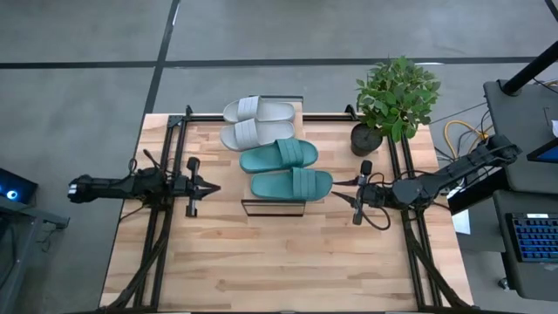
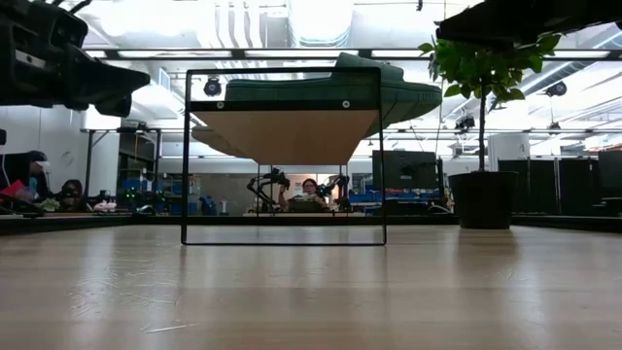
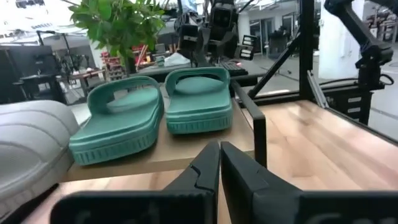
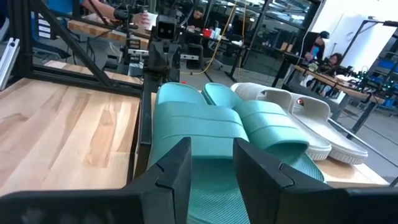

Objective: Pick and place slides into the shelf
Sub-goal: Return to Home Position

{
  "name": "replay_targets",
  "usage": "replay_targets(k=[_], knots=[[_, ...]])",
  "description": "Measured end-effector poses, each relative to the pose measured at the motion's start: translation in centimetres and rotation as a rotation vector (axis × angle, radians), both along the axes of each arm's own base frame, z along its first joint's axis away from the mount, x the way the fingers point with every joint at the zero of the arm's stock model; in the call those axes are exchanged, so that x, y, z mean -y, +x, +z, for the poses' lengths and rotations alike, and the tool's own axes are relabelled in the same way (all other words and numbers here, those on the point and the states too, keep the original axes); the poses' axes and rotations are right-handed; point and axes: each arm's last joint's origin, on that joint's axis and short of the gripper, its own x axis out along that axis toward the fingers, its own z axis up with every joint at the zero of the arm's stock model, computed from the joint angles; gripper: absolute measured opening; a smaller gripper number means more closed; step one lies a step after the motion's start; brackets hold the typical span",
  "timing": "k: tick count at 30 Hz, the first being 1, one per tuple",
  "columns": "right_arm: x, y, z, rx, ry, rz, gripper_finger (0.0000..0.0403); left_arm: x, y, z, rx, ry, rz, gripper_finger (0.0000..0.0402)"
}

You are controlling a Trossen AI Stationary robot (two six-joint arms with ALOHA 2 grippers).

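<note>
Two pale grey-white foam slides (image 1: pixel 259 110) and two teal green foam slides (image 1: pixel 292 184) lie side by side on the long narrow shelf (image 2: pixel 292 136), which has a light wood plank and a thin dark metal frame. The shelf stands on the butcher-block bench (image 1: pixel 261 262). I see the grey pair toward the bench's far edge and the teal pair toward its middle. The left tool (image 1: pixel 215 187) hangs to the shelf's left, apart from it, with its fingers pressed together and empty. The right tool (image 1: pixel 337 194) is just beside the outer teal slide, with its fingers apart and holding nothing. A leafy potted plant (image 1: pixel 397 96) stands at the far right corner.
</note>
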Motion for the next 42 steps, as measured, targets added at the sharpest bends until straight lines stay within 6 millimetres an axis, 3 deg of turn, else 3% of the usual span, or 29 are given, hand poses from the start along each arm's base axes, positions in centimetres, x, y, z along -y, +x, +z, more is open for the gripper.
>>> replay_targets(k=[9,18,26,30,42], knots=[[0.1,-0.2,-1.1,-0.02,0.032,0.0,0.0109,0.1,0.0,-0.1,-0.014,-0.053,-0.061,0.0],[-0.2,-0.1,-2.3,-0.038,0.187,0.061,0.0097,0.2,0.1,-0.3,-0.023,0.048,-0.069,0.0],[-1.3,1.3,-3.6,-0.064,0.157,0.218,0.002,0.2,0.1,-0.3,-0.025,0.046,-0.069,0.0],[-1.4,1.5,-3.4,-0.038,0.078,0.235,0.0011,0.2,0.1,-0.3,-0.024,0.046,-0.07,0.0],[0.7,-3.5,-4.9,0.085,0.088,0.273,0.0009,0.2,0.1,-0.3,-0.021,0.046,-0.07,0.0]])
